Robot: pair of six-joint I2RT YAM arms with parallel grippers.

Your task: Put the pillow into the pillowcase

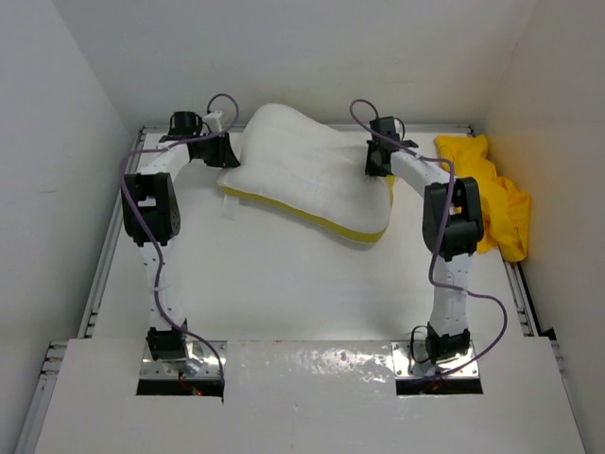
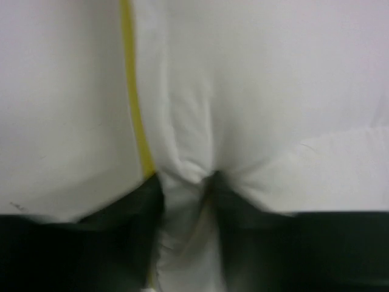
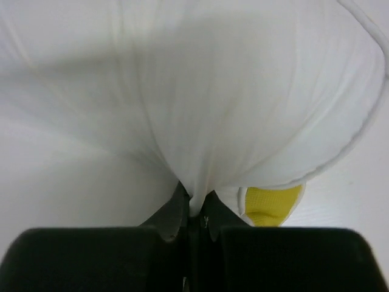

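Observation:
The white puffy pillow (image 1: 302, 175) with a yellow edge band lies at the back middle of the table, its front edge raised. My left gripper (image 1: 225, 151) is closing on the pillow's left corner; in the left wrist view the gripper (image 2: 185, 182) pinches white fabric (image 2: 255, 91) beside the yellow band (image 2: 137, 109). My right gripper (image 1: 380, 163) is shut on the pillow's right edge; in the right wrist view the gripper (image 3: 194, 204) pinches gathered white fabric (image 3: 200, 103). The yellow pillowcase (image 1: 492, 194) lies crumpled at the right wall, apart from the pillow.
White walls close in the table on the left, back and right. Metal rails (image 1: 99, 284) run along the table's sides. The arm bases (image 1: 180, 355) stand at the near edge.

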